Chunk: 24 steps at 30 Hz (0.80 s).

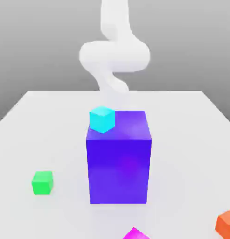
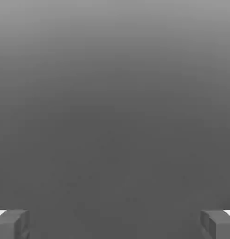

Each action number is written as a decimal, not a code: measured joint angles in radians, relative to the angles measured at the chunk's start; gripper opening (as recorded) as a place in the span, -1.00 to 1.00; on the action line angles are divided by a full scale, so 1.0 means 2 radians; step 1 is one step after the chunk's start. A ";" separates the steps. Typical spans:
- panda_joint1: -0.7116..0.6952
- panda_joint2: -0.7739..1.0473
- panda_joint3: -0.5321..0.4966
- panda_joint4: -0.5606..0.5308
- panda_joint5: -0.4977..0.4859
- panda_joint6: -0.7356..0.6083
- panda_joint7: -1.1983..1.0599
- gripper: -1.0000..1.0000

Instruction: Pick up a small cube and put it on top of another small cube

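Note:
The small magenta cube (image 1: 135,234) lies at the near edge of the exterior view, just in front of the big blue-purple block, and is cut off by the frame. The small green cube (image 1: 42,182) rests on the white table toward the exterior view's left, apart from the block. In the hand view my gripper (image 2: 115,225) is open, its two grey fingertips (image 2: 11,224) standing wide apart with nothing between them, in front of a plain grey background. The white arm (image 1: 114,53) rises behind the table's far edge.
A big blue-purple block (image 1: 119,158) stands mid-table with a small cyan cube (image 1: 102,119) on its top corner at the exterior view's left. An orange cube (image 1: 227,224) sits at the near right. The white table (image 1: 182,140) spreads around them.

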 joint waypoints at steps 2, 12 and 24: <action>0.017 0.039 -0.013 0.001 0.010 0.011 -0.032 0.00; 0.082 0.221 -0.062 0.003 0.064 0.061 -0.186 0.00; 0.100 0.434 -0.058 0.005 0.088 0.124 -0.343 0.00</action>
